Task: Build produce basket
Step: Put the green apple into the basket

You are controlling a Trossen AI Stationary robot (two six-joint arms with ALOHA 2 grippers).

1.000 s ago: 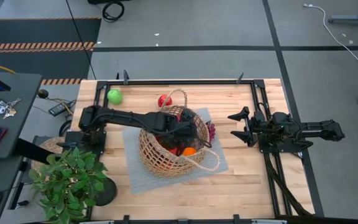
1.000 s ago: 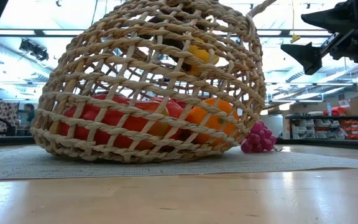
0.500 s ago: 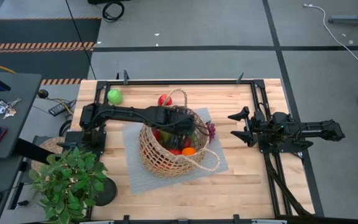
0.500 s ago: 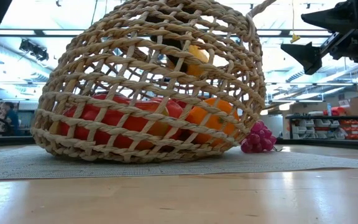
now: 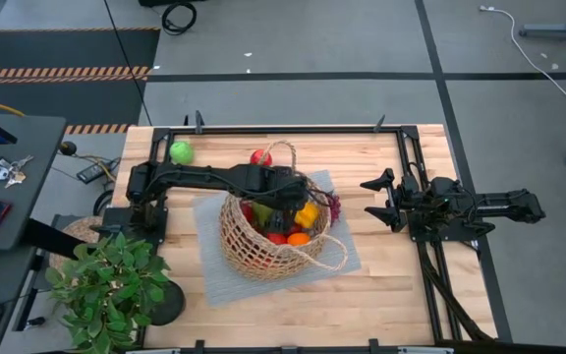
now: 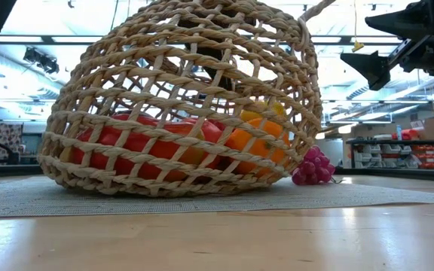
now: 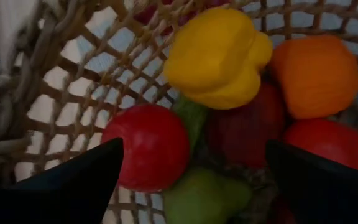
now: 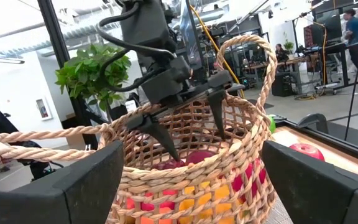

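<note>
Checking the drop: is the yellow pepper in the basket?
Yes. The yellow pepper lies free among fruit inside the basket; left gripper open above.

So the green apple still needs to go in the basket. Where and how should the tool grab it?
Grip the green apple across its round middle, coming straight down from above. It sits alone on bare table at the far left corner, so both sides are free for the left tool, now open over the basket.
</note>
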